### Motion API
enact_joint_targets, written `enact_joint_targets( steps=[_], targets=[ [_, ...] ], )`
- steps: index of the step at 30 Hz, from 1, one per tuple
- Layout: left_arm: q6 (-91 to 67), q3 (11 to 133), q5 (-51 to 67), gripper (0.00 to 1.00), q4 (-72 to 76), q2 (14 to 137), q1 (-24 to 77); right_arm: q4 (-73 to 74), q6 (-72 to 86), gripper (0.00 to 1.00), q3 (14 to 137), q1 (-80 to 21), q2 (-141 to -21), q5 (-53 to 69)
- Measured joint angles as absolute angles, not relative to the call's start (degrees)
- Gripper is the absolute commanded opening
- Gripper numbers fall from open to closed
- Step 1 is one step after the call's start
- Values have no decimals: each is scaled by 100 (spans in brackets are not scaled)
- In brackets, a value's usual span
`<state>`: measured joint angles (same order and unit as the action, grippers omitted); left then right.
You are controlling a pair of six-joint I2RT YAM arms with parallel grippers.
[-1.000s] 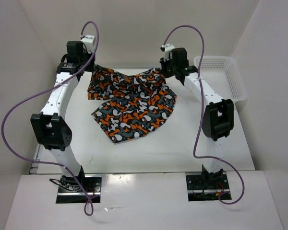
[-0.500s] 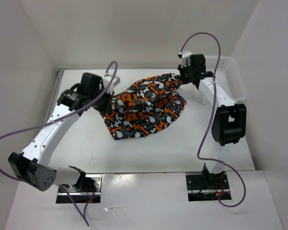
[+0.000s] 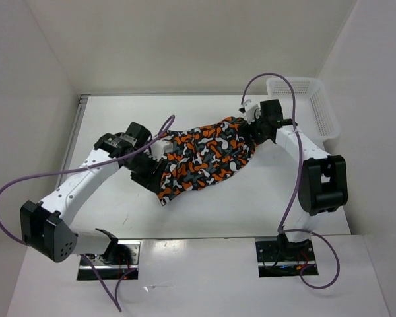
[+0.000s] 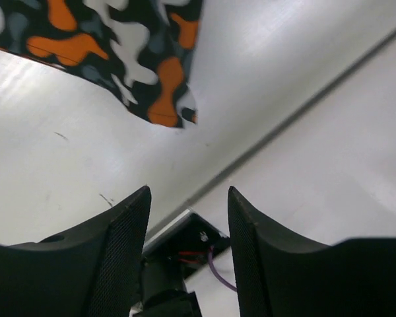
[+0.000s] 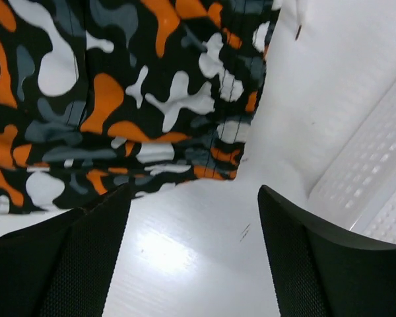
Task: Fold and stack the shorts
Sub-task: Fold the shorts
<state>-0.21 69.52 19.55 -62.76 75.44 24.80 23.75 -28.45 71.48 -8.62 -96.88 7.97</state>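
The shorts (image 3: 201, 157), camouflage blotches of orange, black, white and grey, lie folded on the white table between the two arms. My left gripper (image 3: 157, 158) sits at their left edge; in its wrist view the gripper (image 4: 188, 198) is open with nothing between the fingers, and a corner of the shorts (image 4: 155, 72) lies on the table beyond. My right gripper (image 3: 251, 127) hovers at the shorts' far right corner. Its wrist view shows the gripper (image 5: 195, 191) open wide over bare table, the shorts' hem (image 5: 119, 99) just ahead of the fingertips.
A white mesh basket (image 3: 310, 102) stands at the back right, also in the right wrist view as the basket (image 5: 376, 172). The table's left edge strip (image 3: 72, 142) runs beside the left arm. White walls enclose the table on three sides.
Both arms swung the shorts down and forward onto the table, folding them into a narrower shape. Both grippers, shut on the fabric before, have opened and let go.
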Motion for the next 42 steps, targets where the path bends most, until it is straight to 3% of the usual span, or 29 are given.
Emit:
enact_joint_targets(
  steps=[4, 8, 14, 17, 24, 29, 30, 31, 33, 34, 35, 36, 37, 40, 42],
  targets=[
    [-14, 6897, 1415, 62, -5647, 7745, 2261, 2528, -2777, 89, 7089, -593, -9478, 982],
    [-14, 6904, 954, 65, -4440, 8049, 1393, 2534, -2399, 94, 7148, -215, -9419, 1179],
    [-23, 7369, 572, 68, -3186, 9498, 176, 2425, -1673, 95, 7131, -204, -9489, 1269],
    [-25, 7664, 449, 74, -2834, 10232, 38, 2311, -1455, 95, 7137, -211, -9778, 1256],
    [-21, 8134, 139, 75, -2410, 11325, 134, 2285, -1232, 95, 7343, -311, -10792, 1057],
    [-21, 8064, -10, 75, -2265, 11474, 161, 2206, -1146, 84, 7601, -434, -11299, 873],
    [-21, 8036, 14, 75, -2257, 11480, 161, 2176, -1153, 75, 7638, -440, -11373, 840],
    [-21, 8009, 58, 72, -2261, 11489, 161, 2150, -1146, 71, 7682, -469, -11399, 819],
    [-16, 7977, 226, 58, -2285, 11504, 176, 2082, -1140, 64, 7695, -491, -11417, 825],
    [-14, 7975, 342, 50, -2294, 11504, 189, 2071, -1149, 56, 7695, -502, -11426, 838],
    [3, 7972, 397, 42, -2292, 11504, 222, 2067, -1155, 51, 7695, -515, -11443, 851],
    [-19, 7968, 449, 26, -2285, 11509, 250, 2051, -1175, 46, 7695, -532, -11450, 862],
    [-19, 7955, 493, 18, -2270, 11513, 285, 2045, -1186, 35, 7695, -554, -11459, 884],
    [-10, 7966, 731, 0, -2283, 11533, 333, 2018, -1238, 17, 7695, -659, -11461, 952],
    [-19, 7985, 840, 0, -2307, 11544, 342, 2016, -1284, 9, 7708, -729, -11463, 974]
  ],
)
